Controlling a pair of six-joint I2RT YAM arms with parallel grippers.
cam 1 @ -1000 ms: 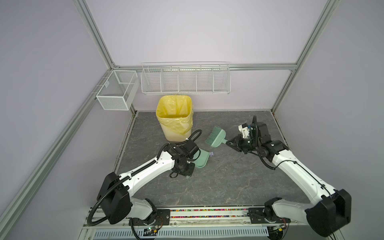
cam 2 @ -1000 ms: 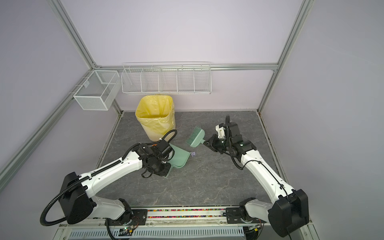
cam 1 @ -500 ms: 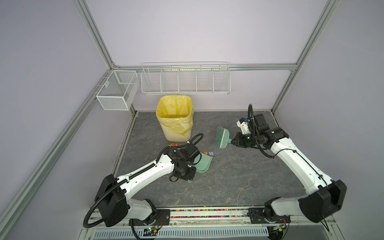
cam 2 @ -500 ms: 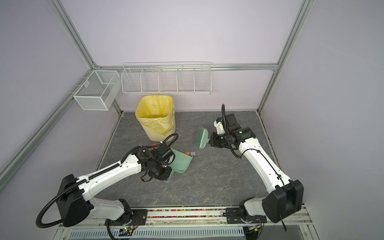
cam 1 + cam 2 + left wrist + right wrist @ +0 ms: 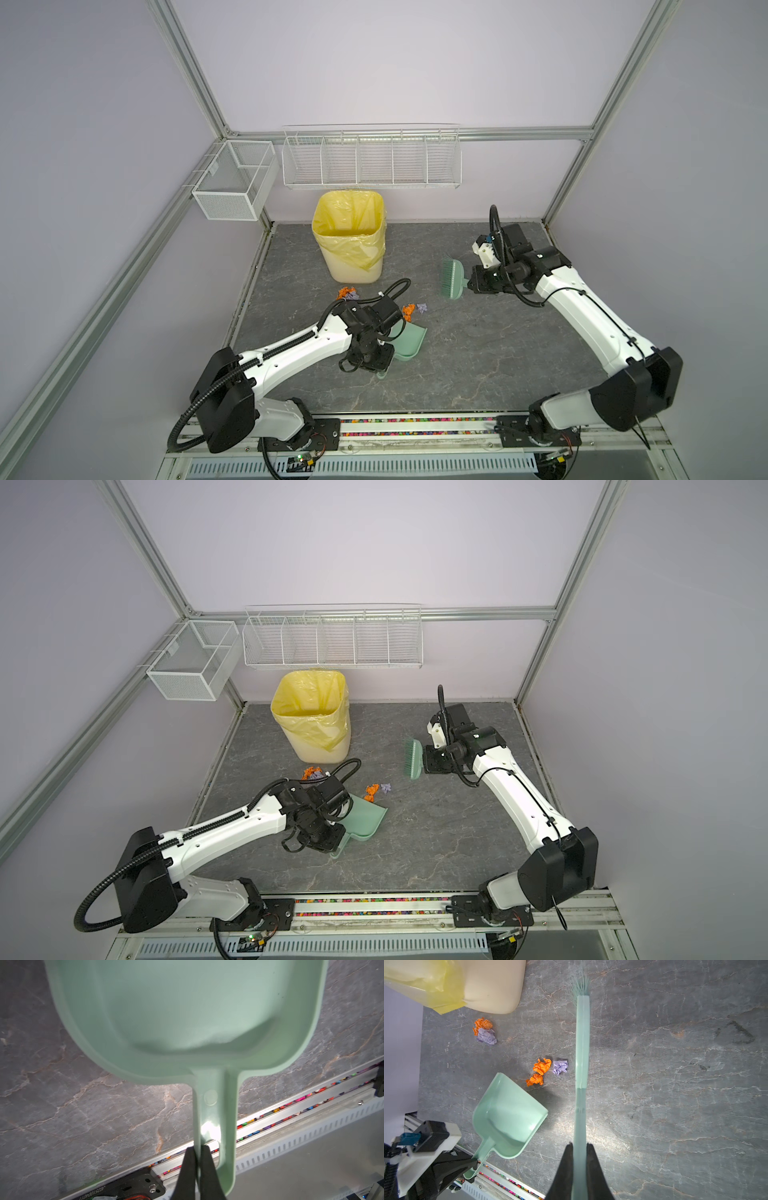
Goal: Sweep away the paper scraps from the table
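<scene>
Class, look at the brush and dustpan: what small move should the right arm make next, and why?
Probably lower the brush to the table just beyond the lavender scrap, ready to sweep. The dustpan is empty, its open edge faces three scraps lying close in front, and the brush hangs clear of them.

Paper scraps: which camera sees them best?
The right wrist view. The paper scraps show large and sharp there, orange and lavender, in two clusters on the table. Both top views show them tiny, near the dustpan and the bin. The left wrist view shows none, only the dustpan.
</scene>
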